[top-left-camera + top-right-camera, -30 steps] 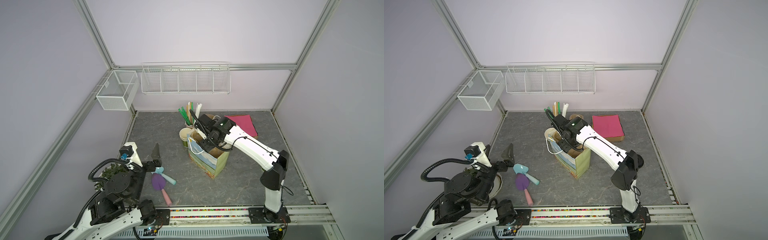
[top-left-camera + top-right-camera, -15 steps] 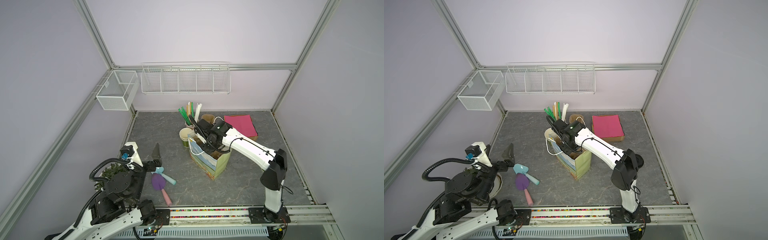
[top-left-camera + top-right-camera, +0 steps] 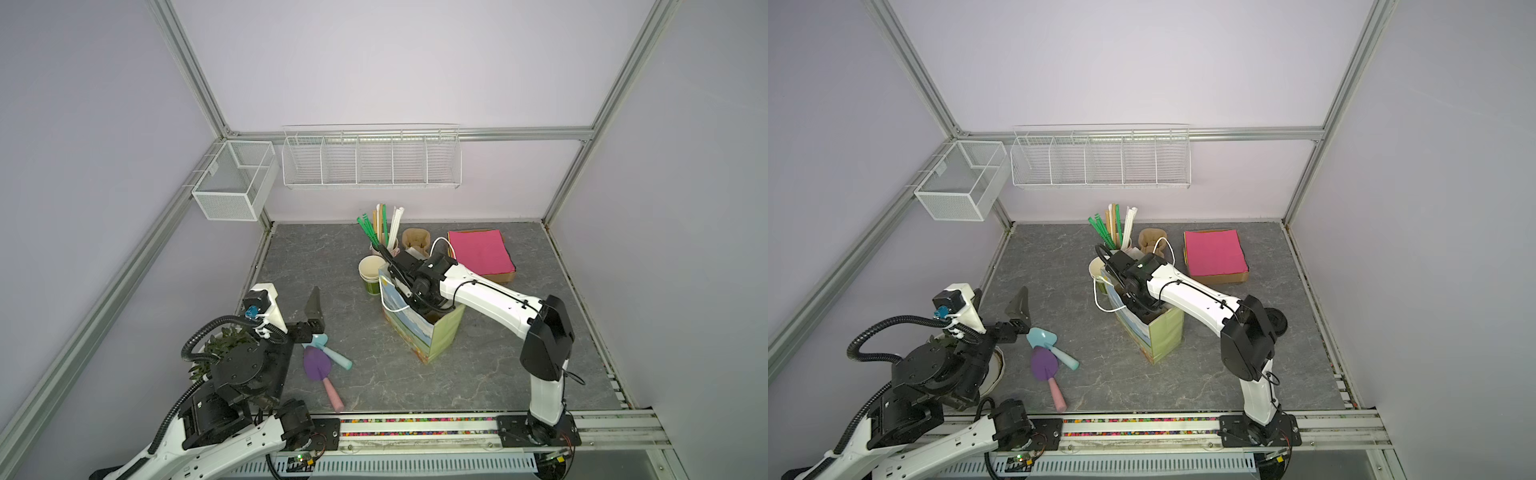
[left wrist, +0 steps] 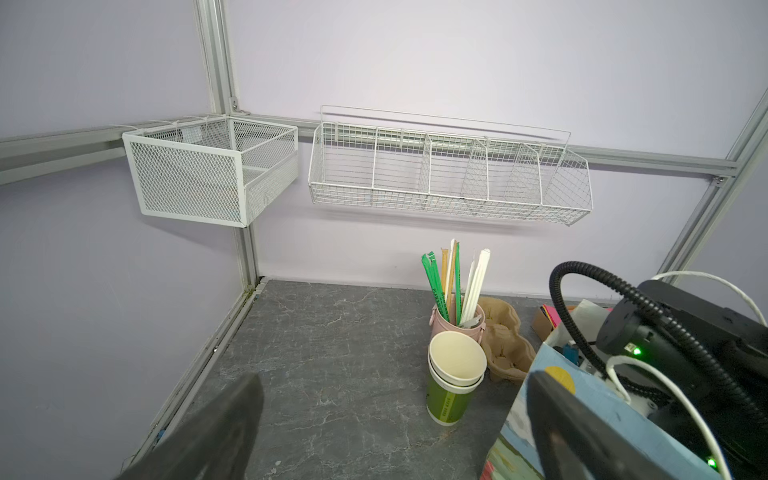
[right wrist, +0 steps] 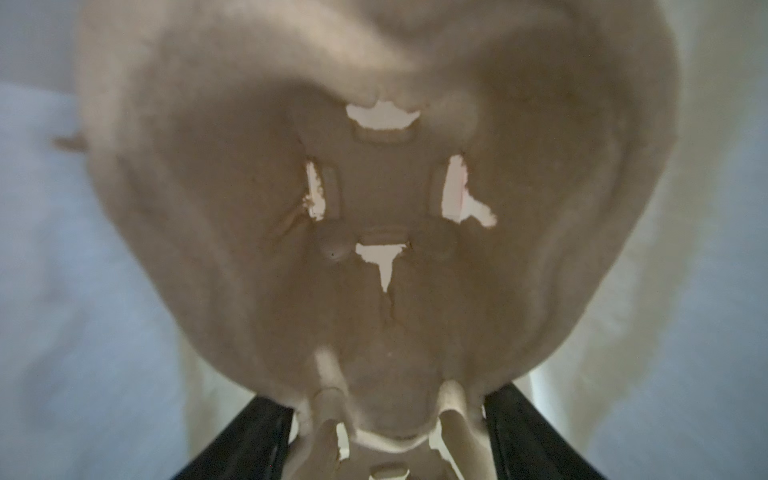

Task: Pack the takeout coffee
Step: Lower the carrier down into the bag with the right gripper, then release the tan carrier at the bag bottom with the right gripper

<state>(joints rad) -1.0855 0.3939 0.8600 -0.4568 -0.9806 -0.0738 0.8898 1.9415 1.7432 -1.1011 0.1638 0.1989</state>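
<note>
Down inside the paper bag [image 3: 432, 332], right tool [image 5: 388, 399] clasps fibrous pulp carrier [image 5: 374, 187]; left tool [image 4: 395, 382] gapes.

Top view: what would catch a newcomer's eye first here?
The right arm reaches into the paper bag mid-table, where the right gripper holds a brown pulp cup carrier. A bright pink stack of sheets glows at the back right. The left gripper hangs open at the front left, near two plastic trowels.
</note>
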